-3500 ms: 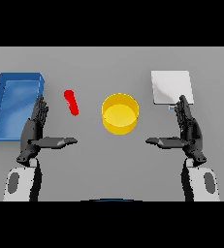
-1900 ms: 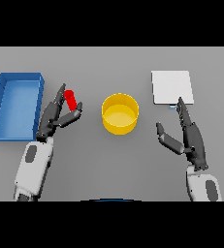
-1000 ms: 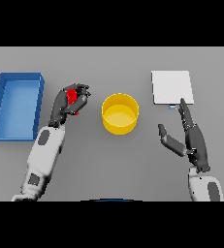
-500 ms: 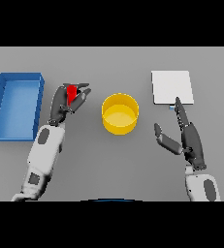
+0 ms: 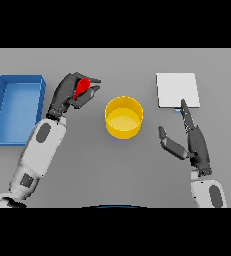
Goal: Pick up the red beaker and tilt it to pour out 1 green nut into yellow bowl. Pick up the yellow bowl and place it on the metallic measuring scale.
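Where grey table (image 5: pixel 112 165) spreads, tray (image 5: pixel 17 107) rests.

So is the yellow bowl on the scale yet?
No. The yellow bowl sits on the table, left of the metallic scale and apart from it, with no robot hand touching it.

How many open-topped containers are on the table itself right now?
2: the blue bin at the far left and the yellow bowl in the middle. The red beaker is in the left hand.
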`<state>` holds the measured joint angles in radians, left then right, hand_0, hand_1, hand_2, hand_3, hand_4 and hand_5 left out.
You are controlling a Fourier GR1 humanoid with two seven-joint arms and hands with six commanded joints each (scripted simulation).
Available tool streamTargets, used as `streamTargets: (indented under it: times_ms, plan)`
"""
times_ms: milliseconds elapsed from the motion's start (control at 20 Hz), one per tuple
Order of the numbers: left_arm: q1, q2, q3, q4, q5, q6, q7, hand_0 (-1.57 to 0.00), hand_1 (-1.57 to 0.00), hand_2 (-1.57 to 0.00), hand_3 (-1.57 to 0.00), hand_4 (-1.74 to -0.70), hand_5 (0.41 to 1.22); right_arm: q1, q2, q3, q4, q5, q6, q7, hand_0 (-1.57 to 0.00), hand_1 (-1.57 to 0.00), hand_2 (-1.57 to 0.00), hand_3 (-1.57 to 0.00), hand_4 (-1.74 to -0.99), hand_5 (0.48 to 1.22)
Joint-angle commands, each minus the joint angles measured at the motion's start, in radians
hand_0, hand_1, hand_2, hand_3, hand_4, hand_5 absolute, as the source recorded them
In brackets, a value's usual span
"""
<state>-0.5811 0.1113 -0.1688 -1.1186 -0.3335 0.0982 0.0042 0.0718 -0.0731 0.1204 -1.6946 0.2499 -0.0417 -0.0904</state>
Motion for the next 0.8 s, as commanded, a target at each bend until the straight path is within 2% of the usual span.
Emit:
streamTargets:
  times_ms: [0,200,250,350,450,600,750]
  plan:
    - [-0.004,0.016,-0.021,-0.004,-0.016,-0.013,0.012,-1.56,-1.56,-1.56,-1.56,-1.73,1.119,0.007,0.004,0.002,-0.007,-0.004,0.002,-0.004,0.00,0.00,0.00,0.00,-1.243,0.694]
    - [-0.011,0.051,-0.064,-0.012,-0.028,-0.035,0.024,-1.56,-1.56,-1.56,-1.56,-1.73,1.113,0.028,-0.001,0.004,-0.027,-0.007,0.009,-0.002,0.00,0.00,0.00,0.00,-1.243,0.710]
    - [-0.038,0.067,-0.093,-0.002,-0.064,-0.037,0.044,-1.56,-1.56,-1.56,-1.56,-1.73,1.112,0.010,-0.008,-0.004,-0.028,-0.016,0.013,0.021,0.00,0.00,0.00,0.00,-1.248,0.711]
    - [-0.085,0.105,-0.163,0.016,-0.139,-0.056,0.063,-1.57,-1.57,-1.57,-1.57,-1.74,1.112,0.008,-0.010,-0.005,-0.008,-0.008,0.009,0.006,0.00,0.00,0.00,0.00,-1.254,0.717]
    - [-0.131,0.138,-0.251,0.040,-0.235,-0.068,0.060,-1.57,-1.57,-1.57,-1.57,-1.74,1.137,0.021,-0.005,0.000,-0.022,-0.020,0.019,-0.010,0.00,0.00,0.00,0.00,-1.266,0.720]
    - [-0.221,0.164,-0.350,0.100,-0.337,-0.100,0.074,-1.57,-1.57,-1.57,-1.57,-1.74,1.166,0.007,0.007,0.003,-0.009,-0.021,0.018,0.006,0.00,0.00,0.00,0.00,-1.269,0.722]
    - [-0.305,0.177,-0.445,0.177,-0.415,-0.142,0.042,-1.57,-1.57,-1.57,-1.57,-1.74,1.193,-0.001,-0.001,-0.012,0.001,-0.032,0.018,-0.001,0.00,0.00,0.00,0.00,-1.264,0.717]
